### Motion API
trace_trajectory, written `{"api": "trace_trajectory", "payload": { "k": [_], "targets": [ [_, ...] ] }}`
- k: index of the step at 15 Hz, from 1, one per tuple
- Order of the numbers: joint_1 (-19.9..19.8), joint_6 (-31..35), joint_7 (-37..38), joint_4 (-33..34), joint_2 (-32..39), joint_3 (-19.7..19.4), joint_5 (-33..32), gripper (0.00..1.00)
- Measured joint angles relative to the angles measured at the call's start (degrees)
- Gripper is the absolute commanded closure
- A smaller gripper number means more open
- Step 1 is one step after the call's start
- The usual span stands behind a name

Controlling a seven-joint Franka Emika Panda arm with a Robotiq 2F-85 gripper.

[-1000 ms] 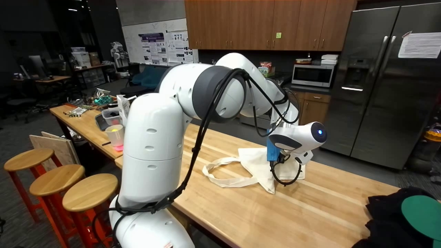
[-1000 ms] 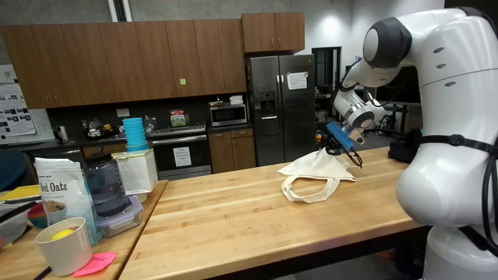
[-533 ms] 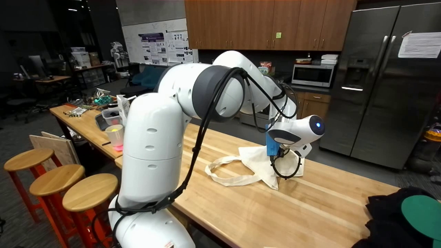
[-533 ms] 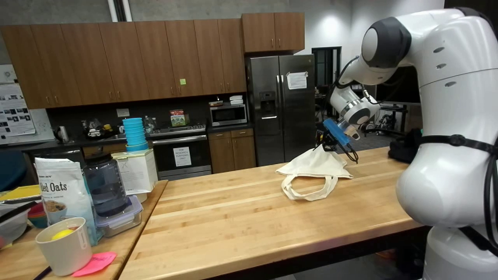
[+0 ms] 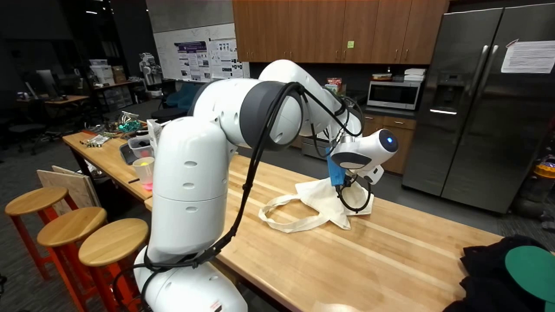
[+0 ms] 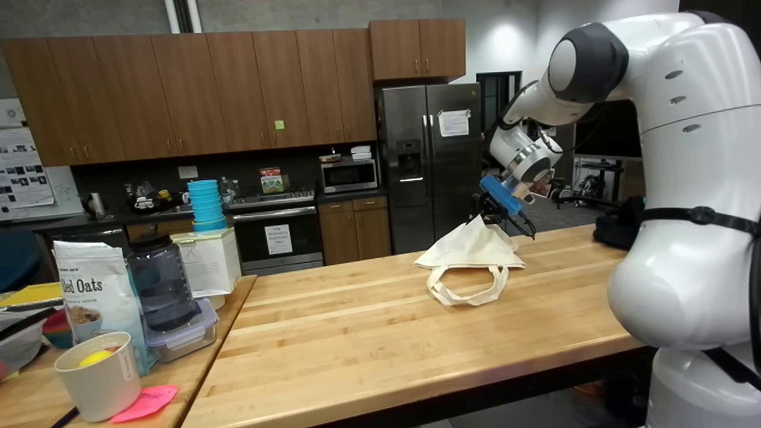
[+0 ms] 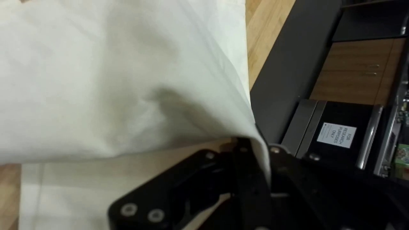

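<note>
Cream tote bag (image 6: 472,246) was pinched by a raised edge in the gripper (image 7: 259,153), whose jaws were brought tightly together with only thin cloth between them, at the lower middle of the wrist view. Compared with 1 second earlier, the gripper and the raised cloth had been carried upward and toward the left of the frame in both exterior views, and the bag's resting part had been dragged a little along. From this it was judged that the hold was secure and that the bag was only partly lifted, its lower cloth and strap loop (image 6: 469,299) being borne by the wooden table (image 6: 357,356). At the lower right of an exterior view, a black bundle (image 5: 485,262) was seen by the table's end; at the lower left, 3 stools (image 5: 71,223) were lined up. In an exterior view, a mug (image 6: 98,383) and an oats packet (image 6: 92,267) were crowded onto a side table (image 6: 187,368) at the lower left; farther back, a refrigerator (image 6: 431,172), a microwave (image 6: 349,175) and an oven (image 6: 306,235) were set below brown cabinets (image 6: 196,95).
</note>
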Motion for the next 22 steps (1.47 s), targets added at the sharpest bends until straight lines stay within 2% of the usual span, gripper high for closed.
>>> {"api": "trace_trajectory", "payload": {
  "k": [12, 22],
  "targets": [
    [5.36, 1.05, 7.95, 1.93, -3.69, 3.97, -10.97, 0.99],
    [7.22, 1.54, 9.85, 2.55, -4.1, 6.67, -16.98, 0.99]
  ]
}}
